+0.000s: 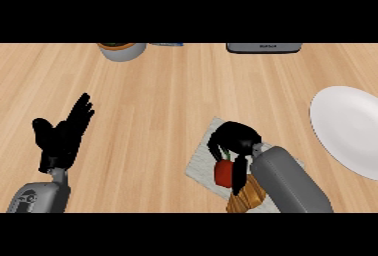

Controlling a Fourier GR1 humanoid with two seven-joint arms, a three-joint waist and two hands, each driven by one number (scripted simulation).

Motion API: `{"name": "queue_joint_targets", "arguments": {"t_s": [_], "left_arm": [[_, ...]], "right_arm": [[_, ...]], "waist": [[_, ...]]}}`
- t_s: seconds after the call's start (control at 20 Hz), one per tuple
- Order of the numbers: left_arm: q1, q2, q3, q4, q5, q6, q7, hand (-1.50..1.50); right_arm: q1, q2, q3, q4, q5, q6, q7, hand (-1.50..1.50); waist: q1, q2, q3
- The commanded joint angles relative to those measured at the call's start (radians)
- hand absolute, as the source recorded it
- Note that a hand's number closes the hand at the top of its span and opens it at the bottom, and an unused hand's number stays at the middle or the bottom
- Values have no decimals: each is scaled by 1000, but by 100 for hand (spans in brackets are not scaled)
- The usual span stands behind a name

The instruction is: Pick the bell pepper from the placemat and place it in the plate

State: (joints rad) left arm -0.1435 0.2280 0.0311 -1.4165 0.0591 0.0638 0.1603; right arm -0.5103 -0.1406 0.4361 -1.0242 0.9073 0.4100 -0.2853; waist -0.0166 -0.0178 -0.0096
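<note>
A red bell pepper (222, 171) with a green stem lies on a pale placemat (201, 161) in the lower middle of the head view. My right hand (235, 140) is over it, fingers and thumb curled round the pepper and hiding much of it. The white plate (347, 127) lies at the right edge, partly cut off, well apart from the hand. My left hand (63, 135) rests open at the lower left, fingers up.
A grey bowl with an orange rim (122, 50) stands at the top left of centre. A dark grey appliance (264, 47) sits at the top edge. A brown croissant lies on the placemat's near end by my right forearm.
</note>
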Motion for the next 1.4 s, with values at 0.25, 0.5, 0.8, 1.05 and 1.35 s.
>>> {"name": "queue_joint_targets", "arguments": {"t_s": [0.25, 0.5, 0.8, 1.05, 1.35], "left_arm": [[24, 44, 46, 10, 21, -31, -12, 0], [8, 21, 44, 1, 10, 4, 4, 0], [7, 37, 48, -34, 36, -29, 37, 0], [-16, 25, 39, 31, 10, -40, -26, 0], [-44, 15, 31, -14, 5, -34, 47, 0]], "right_arm": [[376, -199, -147, -394, -33, -180, 67, 150], [446, -151, -235, -672, -43, -327, 156, 150], [590, -138, -370, -922, -19, -517, 220, 150], [644, -137, -548, -983, -193, -471, 263, 150], [493, -224, -772, -731, -367, -422, 212, 150]], "waist": [[-35, 5, 8], [-43, 1, 9], [-29, 5, 10], [-3, 16, 10], [18, 19, 10]]}}
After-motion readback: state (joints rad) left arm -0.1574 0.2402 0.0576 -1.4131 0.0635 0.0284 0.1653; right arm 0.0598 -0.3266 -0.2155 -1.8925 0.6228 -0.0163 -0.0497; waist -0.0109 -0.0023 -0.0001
